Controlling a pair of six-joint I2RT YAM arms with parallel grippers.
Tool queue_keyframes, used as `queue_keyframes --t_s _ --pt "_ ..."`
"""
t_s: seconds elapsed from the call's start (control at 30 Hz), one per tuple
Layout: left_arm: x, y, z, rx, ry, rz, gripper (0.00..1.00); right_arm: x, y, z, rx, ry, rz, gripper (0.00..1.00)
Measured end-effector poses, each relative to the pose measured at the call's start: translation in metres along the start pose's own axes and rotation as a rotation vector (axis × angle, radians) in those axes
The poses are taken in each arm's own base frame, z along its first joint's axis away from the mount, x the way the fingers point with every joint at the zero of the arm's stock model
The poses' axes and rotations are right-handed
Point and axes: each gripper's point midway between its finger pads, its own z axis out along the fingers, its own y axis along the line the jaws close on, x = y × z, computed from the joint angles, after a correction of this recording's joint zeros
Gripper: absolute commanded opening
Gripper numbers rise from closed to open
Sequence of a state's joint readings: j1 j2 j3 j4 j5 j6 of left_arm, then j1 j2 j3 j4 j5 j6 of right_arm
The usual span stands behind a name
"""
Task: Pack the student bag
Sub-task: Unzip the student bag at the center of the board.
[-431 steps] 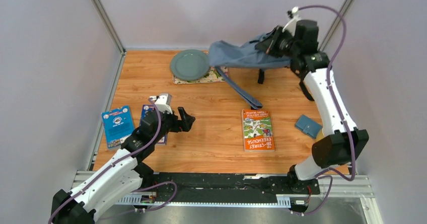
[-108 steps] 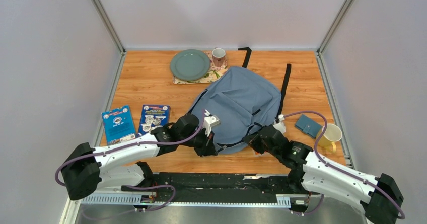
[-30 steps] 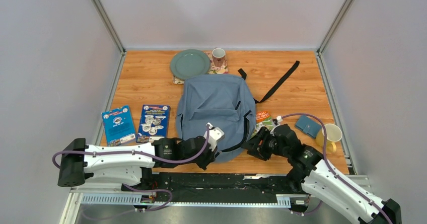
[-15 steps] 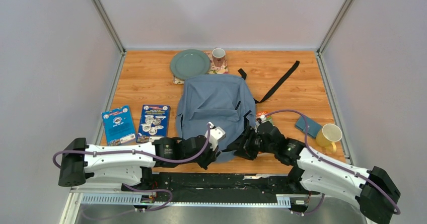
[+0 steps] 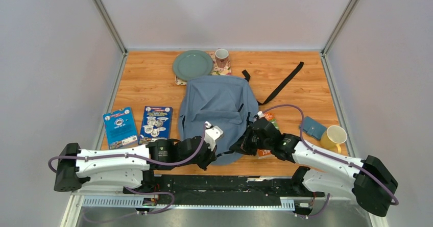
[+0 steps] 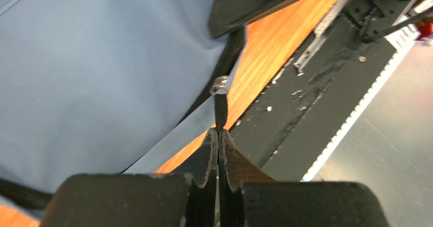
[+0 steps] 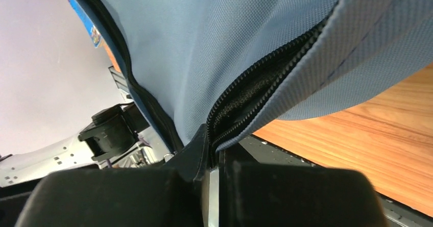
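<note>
Since a second ago right gripper (image 7: 212, 148) has slid left onto bag (image 5: 217, 104), mid-bench by near edge, clamped on its edge as anchor while left gripper (image 6: 219, 133), pinched tight on zip pull (image 6: 220, 109), likely draws it open.

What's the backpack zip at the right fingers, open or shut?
Partly open: right wrist view shows the zip with teeth parted around a dark gap in the student bag.

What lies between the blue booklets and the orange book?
The student bag, lying flat, fills that stretch; the top external view shows it.
</note>
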State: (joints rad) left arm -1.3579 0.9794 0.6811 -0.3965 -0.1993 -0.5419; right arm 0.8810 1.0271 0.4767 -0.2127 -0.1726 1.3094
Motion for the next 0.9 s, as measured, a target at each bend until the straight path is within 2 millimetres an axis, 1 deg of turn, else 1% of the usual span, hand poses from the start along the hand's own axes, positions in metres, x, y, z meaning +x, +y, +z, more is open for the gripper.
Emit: queue_keyframes --t_s 0.07,0.2,0.33,0.43,0.5,0.53,0.57,0.6,0.63,0.67,0.7,0.77,0.83,0.9 --pt "0.002 0.009 -0.003 -0.04 0.001 0.002 0.0 -0.002 -0.003 -0.001 0.018 -0.009 -0.024 0.0" --pt "0.009 0.034 -0.014 -0.155 0.005 0.008 0.0 -0.009 -0.006 -0.009 0.039 -0.053 -0.085 0.0" --pt "0.024 0.064 -0.032 -0.276 0.023 0.004 0.0 -0.024 -0.015 -0.019 0.076 -0.114 -0.14 0.0" --pt "0.029 0.079 -0.044 -0.347 0.023 -0.016 0.0 -0.036 -0.02 -0.025 0.108 -0.142 -0.168 0.0" --pt "0.03 0.085 -0.049 -0.375 0.01 -0.03 0.0 -0.043 -0.02 -0.028 0.119 -0.155 -0.188 0.01" --pt "0.03 0.088 -0.051 -0.385 0.004 -0.032 0.0 -0.045 -0.02 -0.029 0.124 -0.159 -0.196 0.06" --pt "0.032 0.09 -0.052 -0.389 0.002 -0.035 0.0 -0.047 -0.019 -0.03 0.127 -0.157 -0.208 0.21" --pt "0.033 0.091 -0.052 -0.389 0.001 -0.037 0.0 -0.047 -0.019 -0.03 0.128 -0.151 -0.215 0.28" --pt "0.034 0.091 -0.051 -0.387 -0.001 -0.038 0.0 -0.047 -0.018 -0.03 0.13 -0.139 -0.223 0.32" --pt "0.036 0.091 -0.05 -0.384 0.002 -0.038 0.0 -0.046 -0.016 -0.029 0.129 -0.129 -0.228 0.41" --pt "0.037 0.09 -0.049 -0.377 0.006 -0.036 0.0 -0.045 -0.014 -0.03 0.122 -0.118 -0.234 0.45" --pt "0.037 0.086 -0.045 -0.356 0.01 -0.032 0.0 -0.042 -0.01 -0.031 0.107 -0.108 -0.228 0.5" --pt "0.035 0.08 -0.039 -0.334 0.013 -0.026 0.0 -0.039 -0.004 -0.037 0.082 -0.105 -0.215 0.51" --pt "0.036 0.076 -0.033 -0.319 0.027 -0.013 0.0 -0.035 0.004 -0.048 0.038 -0.118 -0.185 0.51"
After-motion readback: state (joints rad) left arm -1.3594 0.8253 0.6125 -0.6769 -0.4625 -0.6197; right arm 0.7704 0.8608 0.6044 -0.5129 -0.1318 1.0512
